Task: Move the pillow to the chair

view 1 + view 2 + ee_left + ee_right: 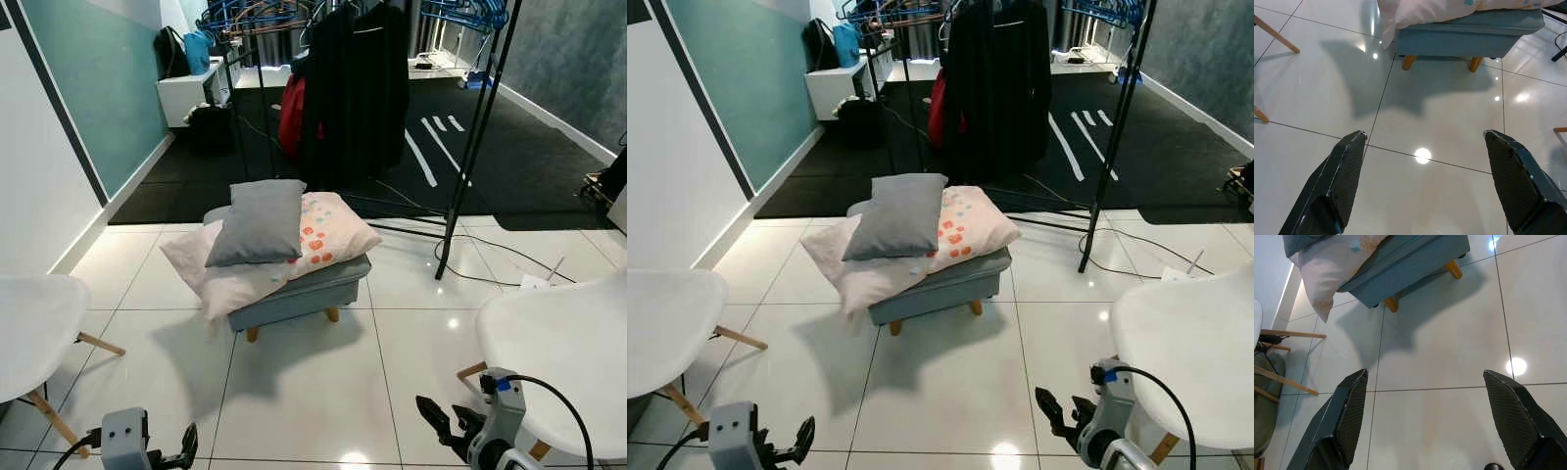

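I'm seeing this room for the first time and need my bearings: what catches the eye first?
A grey pillow lies on top of a pale pink pillow on a blue-grey footstool in the middle of the glossy white tiled floor. White chairs stand at either side, the left chair and the right chair. Low in front, the left pincer and right pincer hang open above the tiles.

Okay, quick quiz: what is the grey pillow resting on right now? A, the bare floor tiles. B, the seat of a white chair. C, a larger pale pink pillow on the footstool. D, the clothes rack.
C: the grey pillow lies on top of the larger pale pink pillow, which in turn sits on the blue-grey footstool, apart from the white chairs at either side.
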